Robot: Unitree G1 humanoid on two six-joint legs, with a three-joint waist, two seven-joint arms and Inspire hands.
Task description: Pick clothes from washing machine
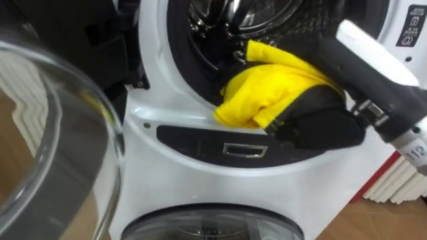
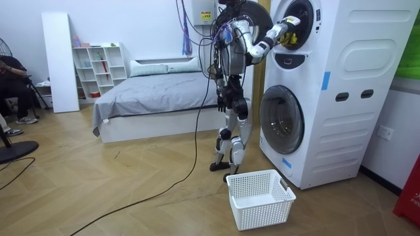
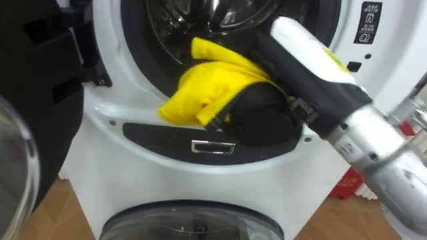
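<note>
A bright yellow cloth point(image 1: 267, 87) hangs out over the lower rim of the upper washing machine's drum opening point(image 1: 193, 47). My right hand point(image 1: 323, 123), black, lies at that rim with its fingers curled into the cloth, which drapes over its top. The right arm comes in from the right. In the room view I stand facing the stacked machines, with my right hand point(image 2: 287, 36) raised to the upper drum.
The upper machine's glass door point(image 1: 60, 133) stands swung open at my left. The lower machine's door point(image 2: 281, 119) is closed. A white laundry basket point(image 2: 259, 196) sits on the wooden floor by my feet. A bed point(image 2: 157, 92) lies behind me.
</note>
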